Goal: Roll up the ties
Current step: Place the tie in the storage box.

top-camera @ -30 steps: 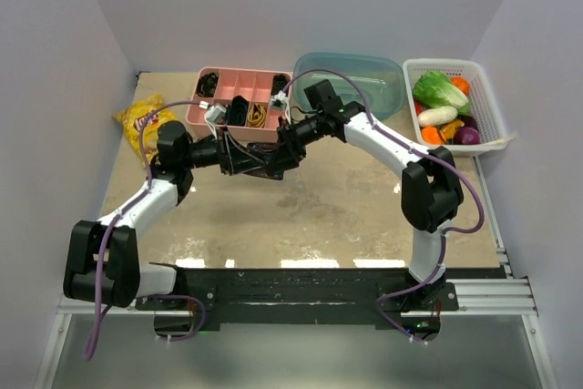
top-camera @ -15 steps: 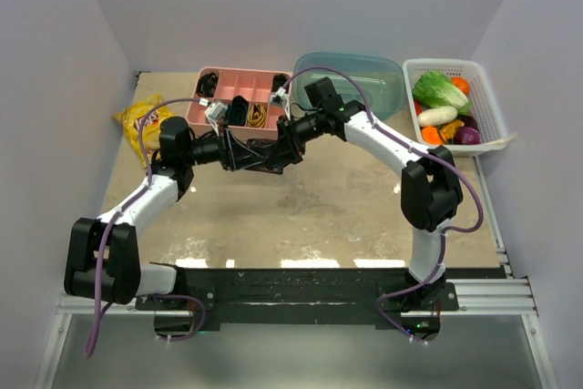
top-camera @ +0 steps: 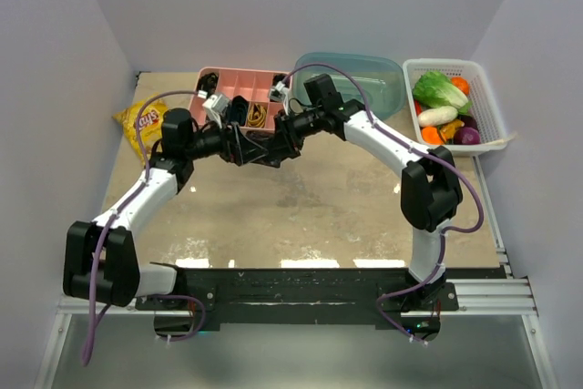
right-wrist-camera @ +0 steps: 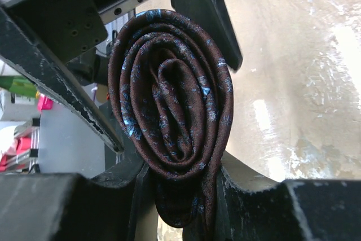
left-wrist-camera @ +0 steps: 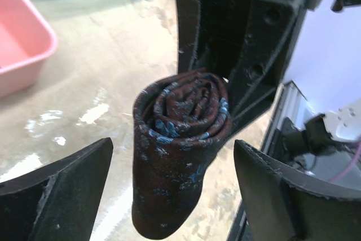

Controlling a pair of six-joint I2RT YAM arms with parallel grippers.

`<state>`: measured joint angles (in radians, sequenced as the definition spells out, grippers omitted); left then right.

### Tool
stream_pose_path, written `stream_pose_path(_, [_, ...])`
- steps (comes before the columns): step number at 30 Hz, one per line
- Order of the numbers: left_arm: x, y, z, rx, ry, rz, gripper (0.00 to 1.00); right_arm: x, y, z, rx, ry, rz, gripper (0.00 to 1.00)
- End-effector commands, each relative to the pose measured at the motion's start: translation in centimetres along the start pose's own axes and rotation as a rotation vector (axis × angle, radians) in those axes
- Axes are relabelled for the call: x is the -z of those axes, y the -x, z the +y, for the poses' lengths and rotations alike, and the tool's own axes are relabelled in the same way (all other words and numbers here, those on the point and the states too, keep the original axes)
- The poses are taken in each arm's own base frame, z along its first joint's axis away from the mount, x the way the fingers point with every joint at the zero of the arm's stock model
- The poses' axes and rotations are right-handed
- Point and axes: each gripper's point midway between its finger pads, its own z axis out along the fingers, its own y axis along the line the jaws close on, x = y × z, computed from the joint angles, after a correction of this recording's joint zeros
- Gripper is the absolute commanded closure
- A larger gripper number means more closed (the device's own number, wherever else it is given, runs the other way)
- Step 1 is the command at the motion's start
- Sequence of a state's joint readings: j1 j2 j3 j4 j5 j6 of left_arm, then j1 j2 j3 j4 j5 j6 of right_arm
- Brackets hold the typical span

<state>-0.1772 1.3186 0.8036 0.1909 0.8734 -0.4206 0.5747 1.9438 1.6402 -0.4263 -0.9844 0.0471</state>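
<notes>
Tie (right-wrist-camera: 172,117): tight coil, hanging above bench (top-camera: 319,207), near tray (left-wrist-camera: 22,43). My right hand (right-wrist-camera: 180,196) is clamping coil's side so it isn't unwinding. My left hand (left-wrist-camera: 169,196) is standing spread wide, fingers (left-wrist-camera: 56,196) flanking coil without touching it, probably leaving placement to right.

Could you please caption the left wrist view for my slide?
Open left gripper flanks the rolled tie, held by the right gripper.

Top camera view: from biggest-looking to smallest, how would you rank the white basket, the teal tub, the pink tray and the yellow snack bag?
1. white basket
2. teal tub and pink tray: these look about alike and both are partly hidden, so I won't rank them against each other
3. yellow snack bag, clearly the smallest
</notes>
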Motion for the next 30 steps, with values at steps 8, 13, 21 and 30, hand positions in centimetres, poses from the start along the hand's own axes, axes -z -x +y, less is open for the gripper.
stream_pose_path(8, [3.4, 10.0, 1.1, -0.175, 0.350, -0.260, 0.00, 1.5, 6.9, -1.3, 0.068, -0.196, -0.143, 1.00])
stream_pose_path(13, [6.4, 12.1, 2.5, -0.185, 0.549, -0.371, 0.00, 2.2, 10.4, -4.6, 0.042, -0.383, -0.224, 1.00])
stream_pose_path(21, [8.2, 12.6, 3.4, -0.203, 0.656, -0.404, 0.00, 3.8, 14.2, -10.9, -0.098, -0.690, -0.421, 1.00])
stream_pose_path(30, [8.3, 10.8, 4.3, -0.184, 0.683, -0.355, 0.00, 3.0, 14.6, -17.2, -0.240, -0.843, -0.567, 1.00])
